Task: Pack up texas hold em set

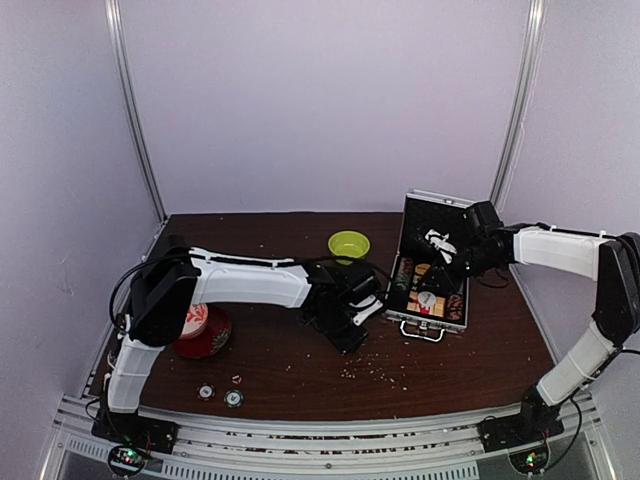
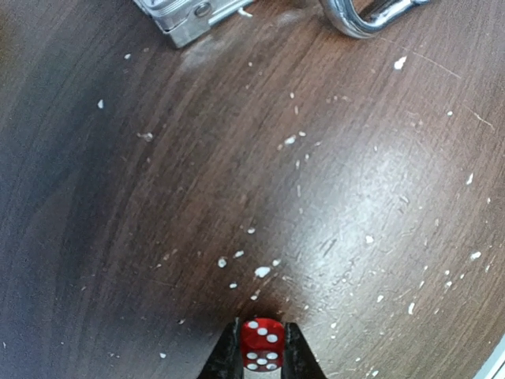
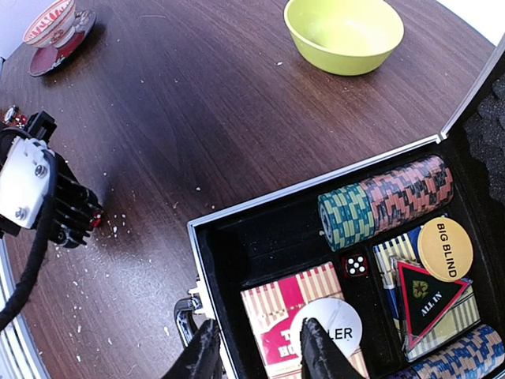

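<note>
The red die with white pips is your piece in hand. Your left gripper is clamped on it, a finger on each of two opposite faces, low over the dark wooden table and its white crumbs. It looks hard, light and tiny, so expect it to be slippery. An off-centre pinch could squirt it out, so hold it square on the flats. Release it low, because it will probably bounce and roll.

The silver case lies open just beyond it, and its corner and chrome handle show at the top of the left wrist view. Inside, against the black lining, you have:
- a row of green and reddish chips
- a striped card deck
- a second die in a small slot
- a white dealer button
- a tan big-blind button
- a triangular all-in marker

Your right gripper hovers over the case's near edge. Its jaws are apart with nothing visibly between them, though one finger overlaps the dealer button.

Two round buttons lie near the table's front edge, well apart from the case, and probably need collecting. The green bowl and the red-and-white tin stand apart.
</note>
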